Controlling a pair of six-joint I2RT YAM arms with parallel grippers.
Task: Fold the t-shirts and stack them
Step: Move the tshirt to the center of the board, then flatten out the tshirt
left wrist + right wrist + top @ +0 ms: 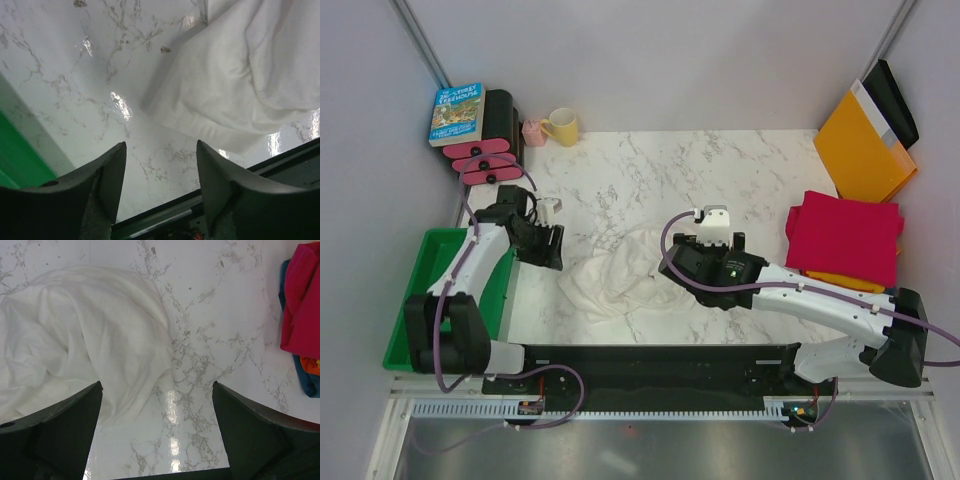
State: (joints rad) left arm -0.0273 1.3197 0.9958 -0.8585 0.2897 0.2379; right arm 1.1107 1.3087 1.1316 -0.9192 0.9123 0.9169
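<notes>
A wrinkled white t-shirt (615, 275) lies bunched near the table's front middle; it also shows in the left wrist view (240, 85) and the right wrist view (85, 345). A folded crimson red t-shirt (845, 238) tops a stack at the right, with an orange one (845, 282) under it; red (302, 305), orange (311, 364) and dark blue (306, 382) layers show in the right wrist view. My left gripper (161, 150) is open and empty above bare table left of the white shirt. My right gripper (156, 387) is open and empty, over the shirt's right edge.
A green bin (420, 290) sits at the left edge. A book (457, 113), pink items (486, 160), a pink cup (534, 132) and a yellow mug (563, 126) stand at the back left. An orange-yellow envelope (862, 152) leans at the back right.
</notes>
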